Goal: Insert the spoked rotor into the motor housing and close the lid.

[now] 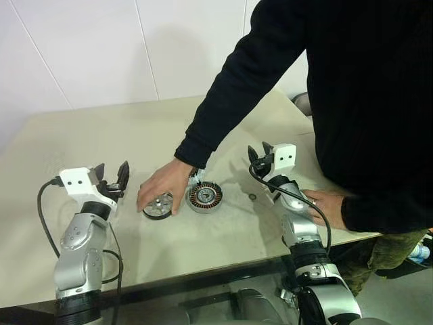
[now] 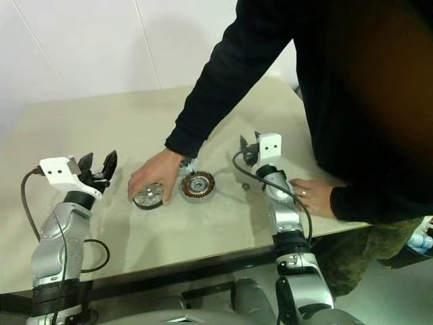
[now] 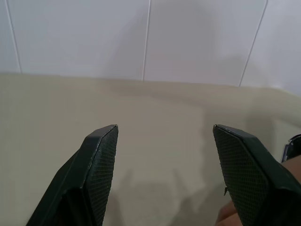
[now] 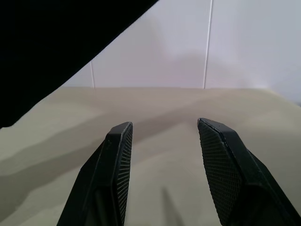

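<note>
Left hand (image 1: 114, 175) sits raised over the left part of the beige bench (image 1: 81, 135), fingers spread wide, nothing between them. Left wrist view confirms: both black fingers (image 3: 101, 155) well apart, bare bench surface and white tiled wall (image 3: 141, 37) beyond them, and the edge of a person's hand at the lower corner beside one finger.

Just right of the left hand, a person's hand (image 1: 162, 188) is arched over the bench, palm down, covering the upper part of the spoked wheel (image 1: 158, 205). Wheel lies flat; black rim and silver spokes visible below the person's fingers. The person's fingers touch it.

Immediately right of the wheel, near but apart from it, the motor housing (image 1: 204, 196) lies flat on the bench, copper windings up, grey centre exposed. A small pale object (image 1: 196, 177) peeks out behind the housing under the person's wrist; cannot tell what it is.

A small dark fleck (image 1: 252, 197) lies on the bench between the housing and the right arm.

Right hand (image 1: 258, 155) is raised over the right part of the bench, fingers moderately apart, empty. Right wrist view: two fingers (image 4: 117, 160) spread, bench beyond, black sleeve (image 4: 56, 42) across the upper corner.

Far right: the person's other hand (image 1: 325, 202) rests on the bench edge, beside the right arm.
</note>
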### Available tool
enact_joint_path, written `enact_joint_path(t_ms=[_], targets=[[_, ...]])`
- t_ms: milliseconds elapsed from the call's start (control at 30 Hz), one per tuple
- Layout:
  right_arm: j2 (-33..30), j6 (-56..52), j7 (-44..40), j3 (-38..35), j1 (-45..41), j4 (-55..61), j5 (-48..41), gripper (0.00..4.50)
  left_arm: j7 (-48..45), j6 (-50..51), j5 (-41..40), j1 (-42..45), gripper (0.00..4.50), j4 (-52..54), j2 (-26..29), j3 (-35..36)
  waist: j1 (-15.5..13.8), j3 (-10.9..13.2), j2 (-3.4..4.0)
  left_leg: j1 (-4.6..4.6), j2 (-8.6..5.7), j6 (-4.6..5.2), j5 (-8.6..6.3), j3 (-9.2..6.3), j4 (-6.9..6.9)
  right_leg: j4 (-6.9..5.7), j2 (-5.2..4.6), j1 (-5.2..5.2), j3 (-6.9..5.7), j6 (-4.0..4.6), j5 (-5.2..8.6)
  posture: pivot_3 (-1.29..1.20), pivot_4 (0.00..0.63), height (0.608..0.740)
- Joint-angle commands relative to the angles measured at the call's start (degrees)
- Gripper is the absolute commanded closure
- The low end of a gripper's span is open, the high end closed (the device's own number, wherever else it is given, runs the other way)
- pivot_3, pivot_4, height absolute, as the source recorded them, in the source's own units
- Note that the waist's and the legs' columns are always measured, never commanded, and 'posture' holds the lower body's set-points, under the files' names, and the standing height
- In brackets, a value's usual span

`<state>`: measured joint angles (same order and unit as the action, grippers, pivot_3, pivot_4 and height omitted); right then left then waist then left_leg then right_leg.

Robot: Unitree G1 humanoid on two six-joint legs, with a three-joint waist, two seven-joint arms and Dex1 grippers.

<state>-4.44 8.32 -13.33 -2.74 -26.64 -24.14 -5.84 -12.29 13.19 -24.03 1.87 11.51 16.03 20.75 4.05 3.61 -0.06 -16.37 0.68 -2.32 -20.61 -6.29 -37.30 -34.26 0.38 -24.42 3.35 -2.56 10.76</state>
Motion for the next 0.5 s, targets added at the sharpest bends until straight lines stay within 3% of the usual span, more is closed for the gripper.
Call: enact_joint_path(t_ms=[33, 233, 500], targets=[[0.4, 1.5, -0.2, 0.1, -2.3, 0.2, -0.2, 2.25, 0.0, -0.1, -1.3, -2.1, 1.06, 3.6, 2.1, 4.4, 0.0, 0.0, 0.00, 0.00, 0.00, 0.00, 0.00, 0.00, 0.01, 0.00, 0.00, -0.01, 0.00, 0.00, 0.00, 0.00, 0.000, 0.740], [0.1, 1.7, -0.9, 0.1, -2.8, -0.7, -0.3, 2.25, 0.1, -1.2, -1.5, -8.0, 1.06, 4.0, 3.0, 9.1, 0.0, 0.0, 0.01, 0.00, 0.01, 0.00, 0.00, 0.00, 0.02, 0.02, 0.00, -0.02, 0.00, 0.05, 0.04, 0.00, 0.000, 0.740], [0.1, 1.5, -1.8, 0.3, -3.2, -1.0, -0.4, 2.25, 1.6, -2.0, -0.9, -7.5, 1.06, 4.1, 1.7, 8.7, 0.0, 0.0, 0.01, 0.00, 0.01, 0.00, 0.00, 0.00, -0.02, 0.00, 0.00, -0.01, -0.01, 0.07, 0.05, 0.00, 0.000, 0.740]])
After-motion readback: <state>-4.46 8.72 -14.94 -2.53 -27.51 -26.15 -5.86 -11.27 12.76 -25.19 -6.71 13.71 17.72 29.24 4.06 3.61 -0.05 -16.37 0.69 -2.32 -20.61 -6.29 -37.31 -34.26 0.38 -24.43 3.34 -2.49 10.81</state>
